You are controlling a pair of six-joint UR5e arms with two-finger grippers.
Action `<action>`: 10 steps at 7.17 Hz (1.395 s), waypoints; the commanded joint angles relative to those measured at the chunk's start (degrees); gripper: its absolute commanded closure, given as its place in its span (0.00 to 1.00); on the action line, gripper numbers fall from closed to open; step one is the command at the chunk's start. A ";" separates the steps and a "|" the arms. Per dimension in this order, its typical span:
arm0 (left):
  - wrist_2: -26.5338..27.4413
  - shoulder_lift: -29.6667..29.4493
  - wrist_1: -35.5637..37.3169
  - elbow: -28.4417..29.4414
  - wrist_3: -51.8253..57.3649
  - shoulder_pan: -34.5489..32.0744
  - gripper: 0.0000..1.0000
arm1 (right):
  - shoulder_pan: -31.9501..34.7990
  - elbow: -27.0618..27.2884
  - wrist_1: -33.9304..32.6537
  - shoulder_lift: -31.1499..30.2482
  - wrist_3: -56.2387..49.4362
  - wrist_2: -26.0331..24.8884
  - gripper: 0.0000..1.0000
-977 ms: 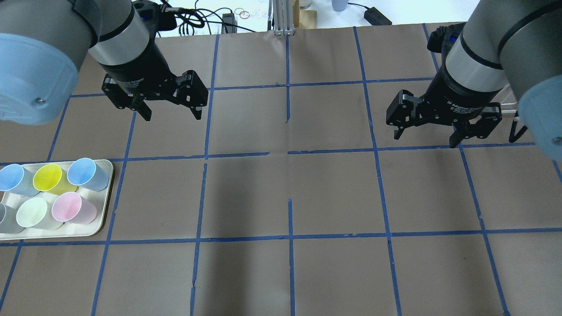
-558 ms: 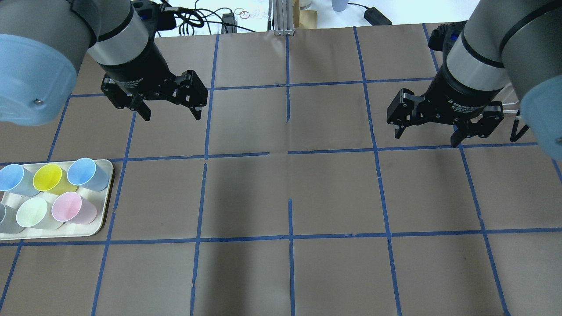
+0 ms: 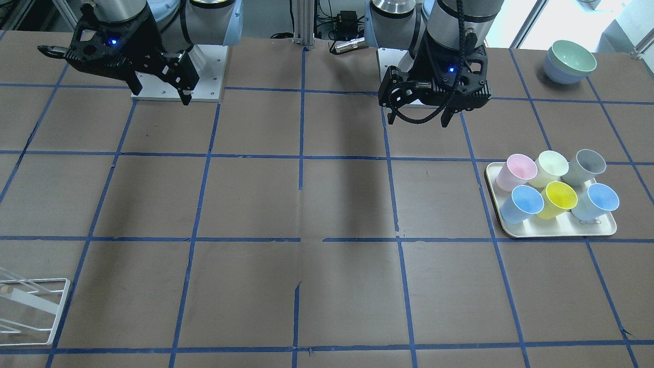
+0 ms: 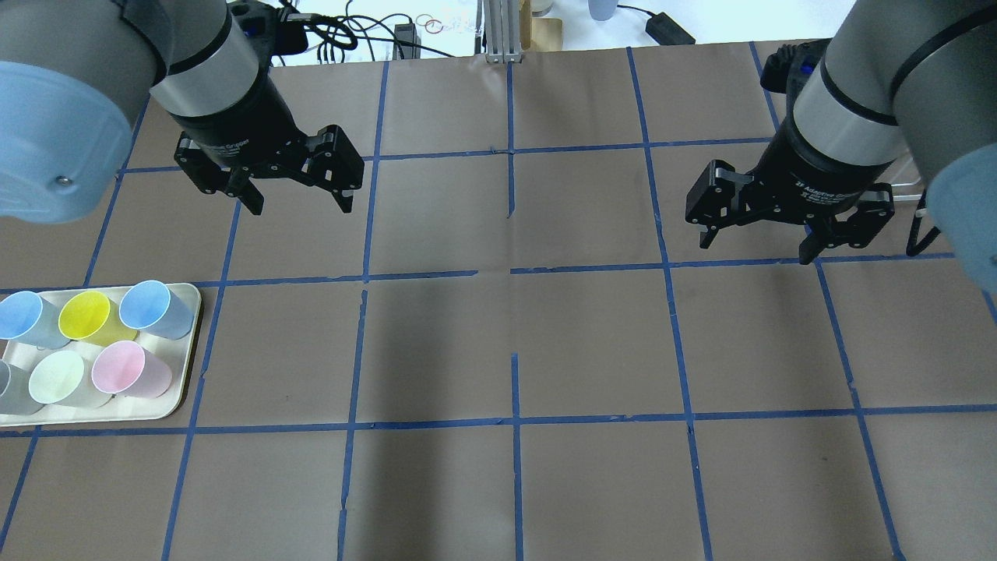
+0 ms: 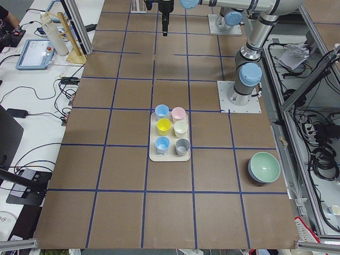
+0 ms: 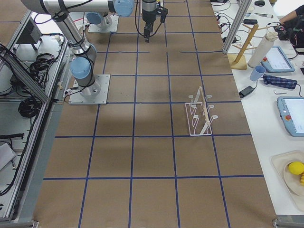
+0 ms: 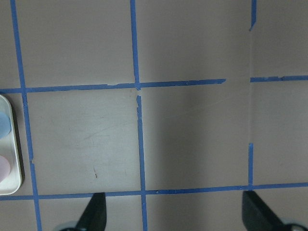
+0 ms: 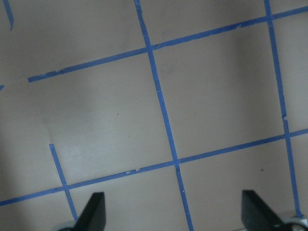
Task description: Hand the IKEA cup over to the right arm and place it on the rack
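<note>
Cups are sitting mouth-up in two rows on a tray [image 4: 190, 343] at the left side of the table [image 4: 592, 343]. One blue cup [image 4: 156, 305] is occupying the tray corner closest to the table's middle, probably so the left hand can reach it without brushing the others. A second blue cup [image 4: 23, 315] is standing at the other end of that row.

The left hand [image 4: 300, 195] is hanging over bare table, well apart from the tray, with its fingers spread wide and gripping nothing. The right hand [image 4: 755, 241] is waiting over the right side, equally wide open and empty, likely keeping the middle free for the handover.

The overhead view is hardly showing the rack. The front-facing view is catching only a corner of it [image 3: 30, 306], while the right side view is showing it whole, standing well apart from the tray. The left wrist camera is adding only the tray's edge and two widely parted fingertips.
</note>
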 commanded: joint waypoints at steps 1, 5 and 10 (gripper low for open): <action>0.43 0.73 -0.26 -0.38 4.20 3.64 0.00 | -0.01 0.05 0.07 -0.02 -0.07 -0.11 0.00; 0.44 1.18 -0.01 -3.28 27.92 16.65 0.00 | -0.01 0.14 0.25 0.07 -0.07 -0.11 0.00; -0.18 -3.64 17.43 -15.29 65.76 34.59 0.00 | -0.01 0.22 0.16 0.25 -0.24 0.06 0.00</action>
